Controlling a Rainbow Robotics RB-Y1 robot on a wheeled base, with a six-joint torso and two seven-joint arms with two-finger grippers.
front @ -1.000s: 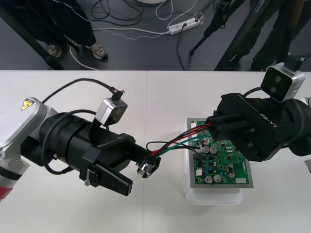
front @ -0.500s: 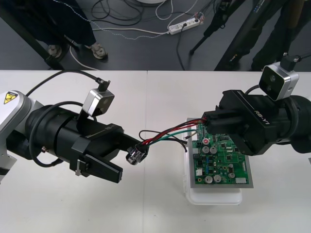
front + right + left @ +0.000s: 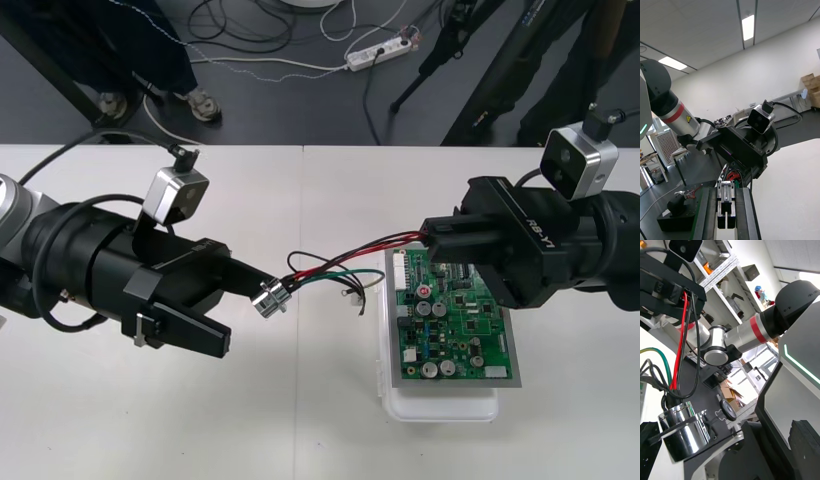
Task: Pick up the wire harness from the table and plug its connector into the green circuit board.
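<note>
I'm aligning for insertion: left jaws open beside the socket (image 3: 270, 298), right jaws clamping the wires (image 3: 679, 352) near their plug end over the green circuit board's (image 3: 455, 325) far-left corner. Next needs a square descent.

You see the socket (image 3: 684, 431) in polished, mirror-bright metal; wires (image 3: 678, 348) in smooth glossy plastic sheathing; table (image 3: 300, 420) matt and smooth
</note>
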